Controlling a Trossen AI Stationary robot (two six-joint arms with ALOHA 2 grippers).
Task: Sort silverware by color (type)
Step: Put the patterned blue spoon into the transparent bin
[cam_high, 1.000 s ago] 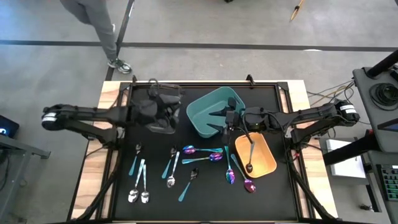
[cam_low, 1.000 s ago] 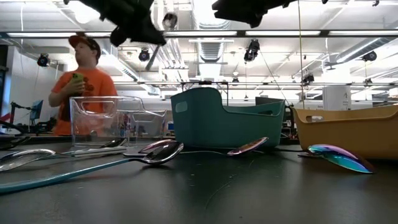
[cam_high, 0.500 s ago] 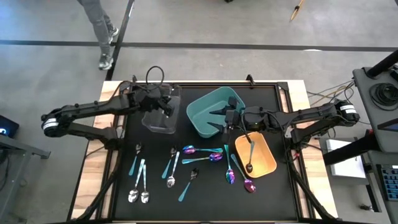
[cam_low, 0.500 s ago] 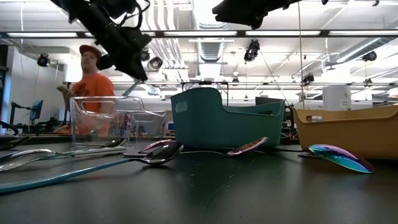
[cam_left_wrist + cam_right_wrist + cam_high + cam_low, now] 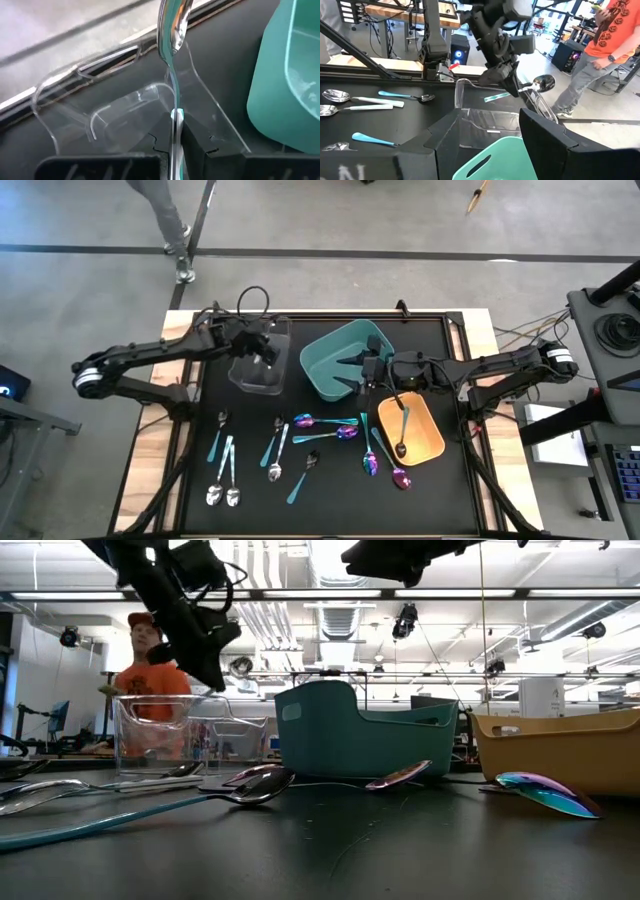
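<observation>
Your left gripper is up over the clear bin, and its two fingers are squeezed tight on a spoon. The spoon has a shiny silver bowl and a teal handle, and it sticks out past the fingers, above the clear bin and not touching the bottom of it. Your right gripper waits over the teal bin, which sits just beside the clear bin, and its fingers are spread wide with nothing between them. On the far side of the teal bin from the clear bin is the orange bin, and one dark spoon with a teal handle lies inside it. The rest of the silverware lies loose on the black table, on the near side of the clear bin: shiny silver spoons, purple-blue ones and teal-handled ones. Behind the clear bin, a person in an orange shirt stands in the room.
</observation>
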